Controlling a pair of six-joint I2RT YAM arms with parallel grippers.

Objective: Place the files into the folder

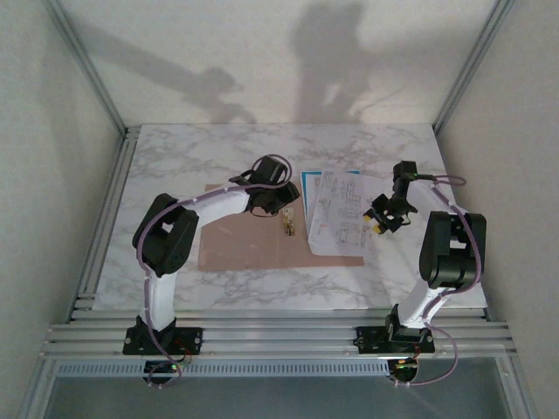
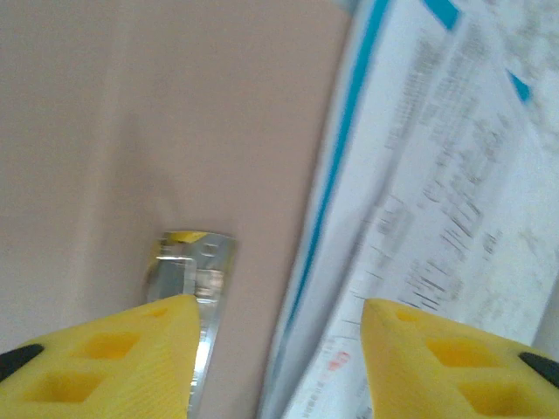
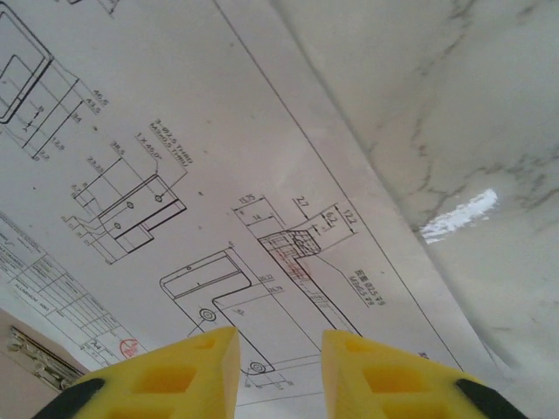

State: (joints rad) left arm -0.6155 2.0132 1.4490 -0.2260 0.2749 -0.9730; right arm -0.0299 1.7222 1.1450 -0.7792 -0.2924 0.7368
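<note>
The tan folder (image 1: 236, 244) lies open and flat on the marble table. The files (image 1: 336, 214), white sheets with printed drawings, rest on its right half, and a cyan sheet's edge (image 1: 302, 186) peeks out at their top left. My left gripper (image 1: 281, 209) hovers over the folder's middle. In the left wrist view it (image 2: 279, 367) stands open and holds nothing, with the folder card (image 2: 131, 131) and the files' edge (image 2: 454, 175) beneath it. My right gripper (image 1: 379, 223) is at the files' right edge. Its yellow fingers (image 3: 279, 371) stand slightly apart above the printed sheet (image 3: 175, 131), gripping nothing.
A metal clip (image 2: 196, 262) sits on the folder by its centre line, just left of the files. Bare marble table (image 3: 454, 105) runs to the right of the sheets. Aluminium frame posts and white walls close in the table (image 1: 218, 148) at the sides and back.
</note>
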